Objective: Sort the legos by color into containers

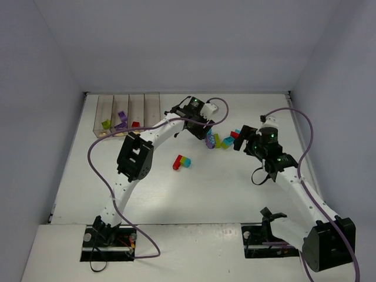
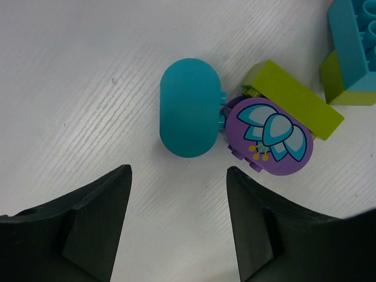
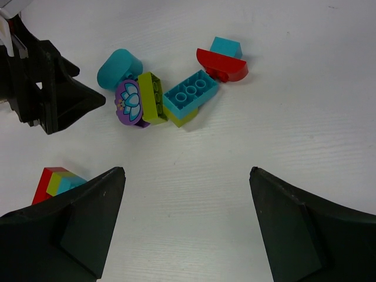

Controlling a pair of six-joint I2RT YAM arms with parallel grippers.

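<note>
The white desk (image 1: 235,188) is the biggest thing here. At its far left stand the containers (image 1: 151,108), four clear bins in a row. All places below are told from these bins.

Three bins already hold bricks: a lime one, some purple ones and a red one. One end bin looks bare.

The left claw (image 2: 176,176) hangs to the right of the bins, over a pile of legos. It is partly open and holds nothing. The right claw (image 3: 187,176) is further right of the bins, past the pile. It is wide open and holds nothing too.

A small striped stack (image 1: 181,161) lies right of the bins, closer to the arm bases than the pile.

I think the step now is picking one more brick. The left claw is lined up with the round teal brick (image 2: 189,107). That brick touches the purple flower brick (image 2: 270,138), which leans on a lime brick (image 2: 294,100). The claw must drop, pinch just one brick, then go left to a bin. The purple brick may get dragged along.

Only the top view shows the bins. Only the left wrist view shows the flower picture up close. The right wrist view shows the whole pile, with the teal studded brick (image 3: 191,91) and red curved brick (image 3: 222,64).
</note>
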